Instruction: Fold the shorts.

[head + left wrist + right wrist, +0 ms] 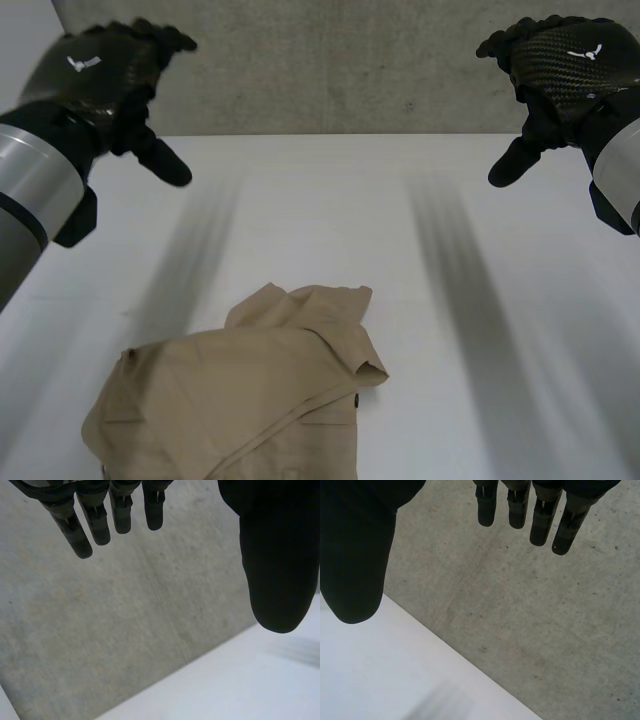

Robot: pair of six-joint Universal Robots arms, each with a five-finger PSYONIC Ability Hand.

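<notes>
Tan shorts (240, 400) lie crumpled on the white table (330, 220) near its front edge, left of centre, with one flap turned over at their right side. My left hand (100, 75) hovers high at the back left, far from the shorts, fingers (95, 522) straight and thumb (277, 555) spread, holding nothing. My right hand (560, 70) hovers high at the back right, equally far from the cloth, its fingers (540, 517) straight and thumb (357, 555) apart, empty.
A grey concrete wall (330, 60) rises behind the table's far edge, and both wrist views look at it. Bare white tabletop stretches between the hands and to the right of the shorts.
</notes>
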